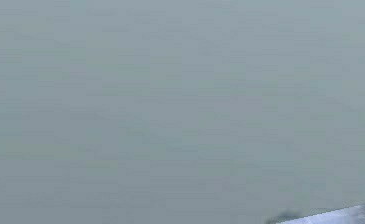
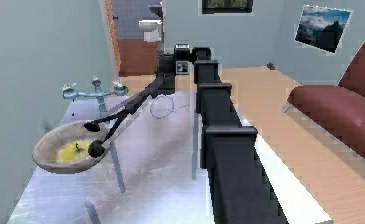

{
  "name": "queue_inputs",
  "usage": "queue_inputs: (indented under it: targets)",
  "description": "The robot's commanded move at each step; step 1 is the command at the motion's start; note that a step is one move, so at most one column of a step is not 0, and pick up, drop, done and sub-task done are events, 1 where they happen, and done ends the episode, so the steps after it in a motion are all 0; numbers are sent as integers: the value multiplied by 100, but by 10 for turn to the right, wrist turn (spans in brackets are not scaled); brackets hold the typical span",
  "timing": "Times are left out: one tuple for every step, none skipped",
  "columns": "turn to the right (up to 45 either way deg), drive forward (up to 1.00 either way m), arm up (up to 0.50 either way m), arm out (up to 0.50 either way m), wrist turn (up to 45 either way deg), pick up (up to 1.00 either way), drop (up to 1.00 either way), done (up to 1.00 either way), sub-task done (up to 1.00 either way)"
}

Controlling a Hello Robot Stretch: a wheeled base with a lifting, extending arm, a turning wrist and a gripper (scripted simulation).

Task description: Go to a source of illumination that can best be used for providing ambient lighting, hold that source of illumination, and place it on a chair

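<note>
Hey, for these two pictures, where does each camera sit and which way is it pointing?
Forward view: on the robot, facing ahead and slightly down at a plain grey wall, with a pale sliver in the bottom right corner; own body: none.
Arm side view: on the robot's body, looking out along the arm over a pale table toward a sofa and a brown door; the gripper is at a beige bowl-shaped thing.
Shared: the pale sliver is probably that table's edge.

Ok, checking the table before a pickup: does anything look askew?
No: the bowl-shaped candle on the glass table is upright, its yellow wax showing. Nothing looks spilled or broken.
</note>
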Motion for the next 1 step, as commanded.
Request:
queue_inputs:
  targets:
    - [0,0,0,0,-120,0,0,0,0]
